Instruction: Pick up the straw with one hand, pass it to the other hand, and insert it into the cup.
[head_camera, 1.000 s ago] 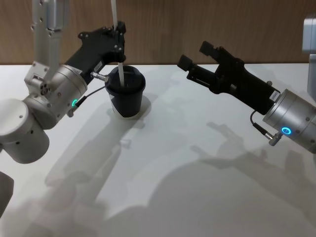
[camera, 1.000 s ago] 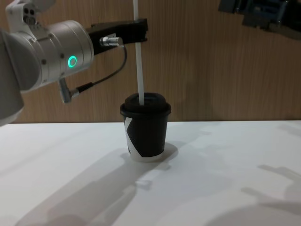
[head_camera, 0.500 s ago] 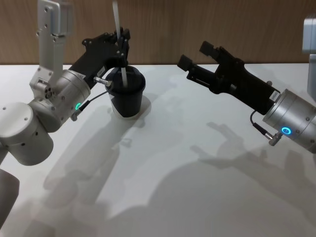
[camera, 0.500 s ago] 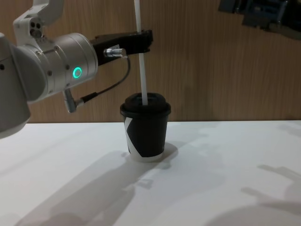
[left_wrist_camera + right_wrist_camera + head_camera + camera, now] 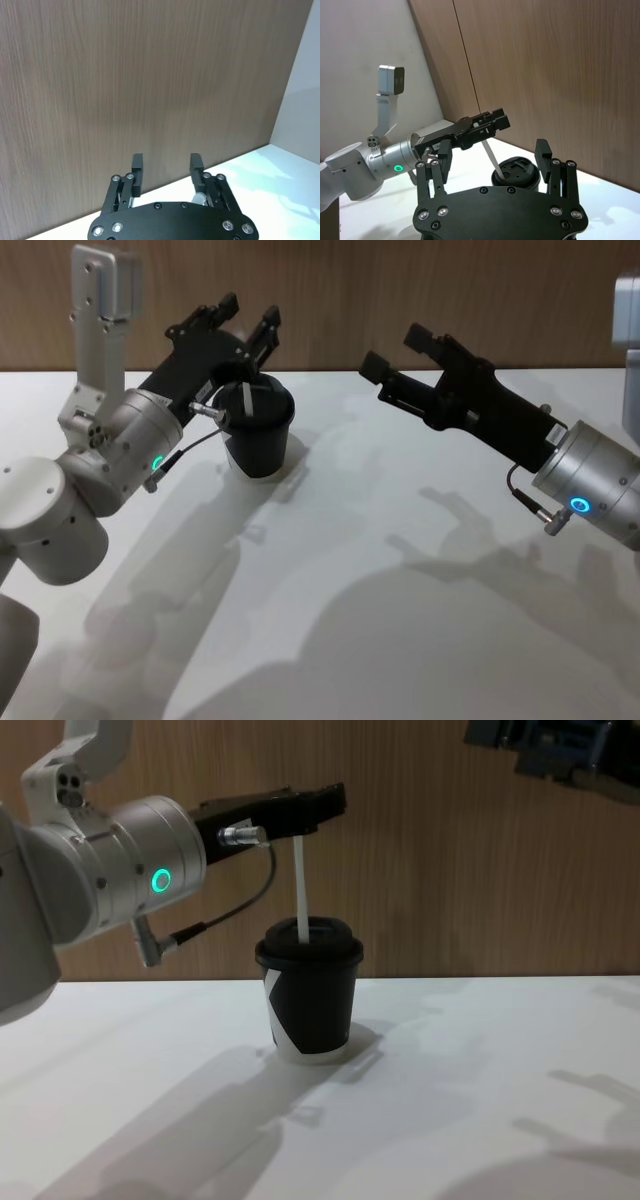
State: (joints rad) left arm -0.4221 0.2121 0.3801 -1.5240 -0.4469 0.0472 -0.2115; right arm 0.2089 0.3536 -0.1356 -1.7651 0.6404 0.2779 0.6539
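The left gripper hung just above the cup with its two fingers spread apart, gripping nothing. One straw stood in the lid of the one cup, its top just under those fingers. The cup sat on the tabletop near the far edge, toward the left. The right gripper hovered over the far right part, well apart from the cup, jaws open and empty.
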